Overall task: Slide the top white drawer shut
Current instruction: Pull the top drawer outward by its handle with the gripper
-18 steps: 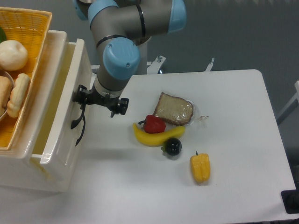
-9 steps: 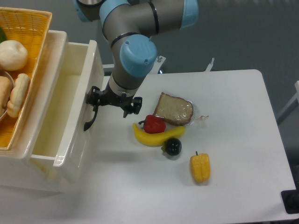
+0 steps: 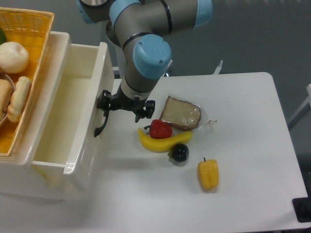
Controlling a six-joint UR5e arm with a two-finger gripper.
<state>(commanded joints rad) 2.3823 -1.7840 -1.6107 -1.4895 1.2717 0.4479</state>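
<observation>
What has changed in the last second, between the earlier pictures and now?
The top white drawer has slid further out to the right, so more of its inside shows. The hand has moved right with it, at the black handle; whether it grips the handle is unclear. The bread slice, red pepper, banana, dark fruit, yellow pepper and wicker basket stayed put.

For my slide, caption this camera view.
Gripper at the open top white drawer handle, beside table food.

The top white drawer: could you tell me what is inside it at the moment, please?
The top white drawer stands pulled out, and the cream floor and walls in view hold nothing. Its front and right wall hide the strip just behind them, so that part cannot be checked.
</observation>
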